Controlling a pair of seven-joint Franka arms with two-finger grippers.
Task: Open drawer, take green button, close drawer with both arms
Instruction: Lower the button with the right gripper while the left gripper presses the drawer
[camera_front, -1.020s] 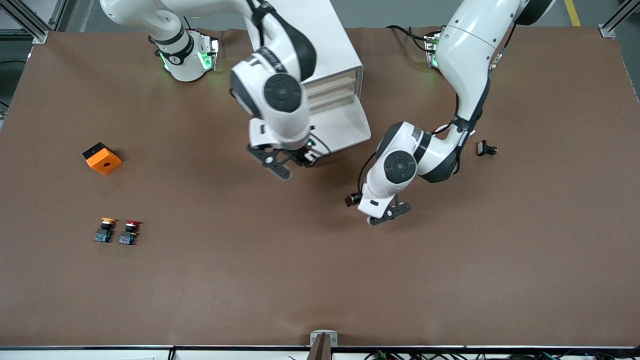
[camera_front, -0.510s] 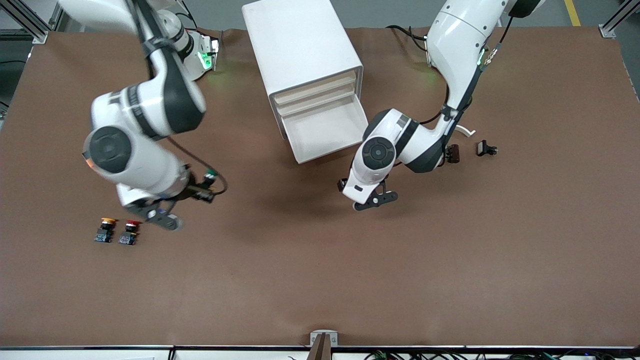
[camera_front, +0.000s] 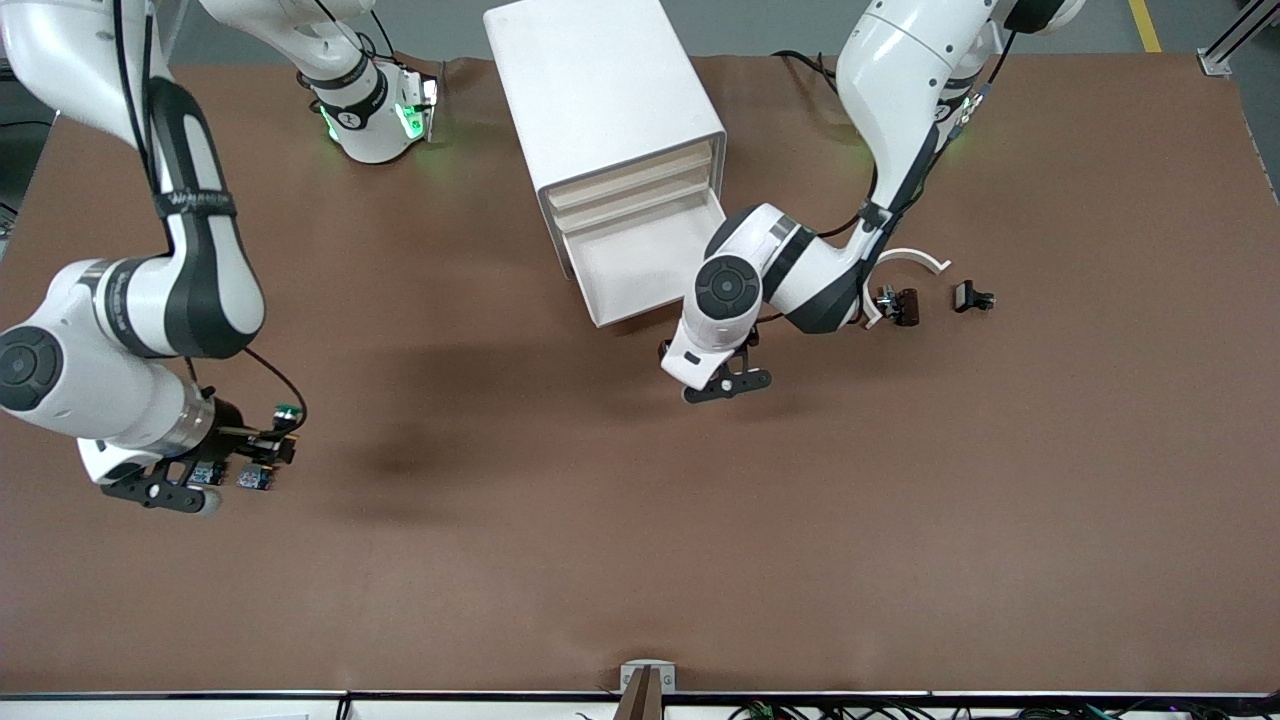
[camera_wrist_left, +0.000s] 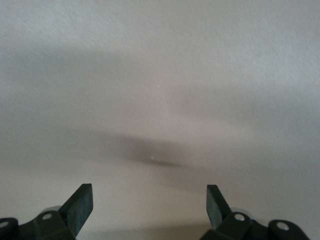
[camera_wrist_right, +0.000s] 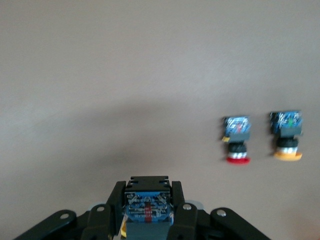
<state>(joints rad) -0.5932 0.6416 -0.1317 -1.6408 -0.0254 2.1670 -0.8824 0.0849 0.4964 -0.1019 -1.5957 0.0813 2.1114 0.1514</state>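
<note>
Right gripper (camera_front: 262, 447) clenched on the button (camera_front: 284, 414), held up over the table (camera_front: 640, 560) at the right arm's end, just beside the red-capped button (camera_wrist_right: 237, 138) and yellow-capped button (camera_wrist_right: 287, 135); held button's long axis lies roughly level, green cap pointing toward the cabinet (camera_front: 600, 110), base block between the fingers; drawer (camera_front: 640, 265) pulled out; left gripper (camera_front: 722, 385) released, jaws wide, over bare table just in front of the drawer.
</note>
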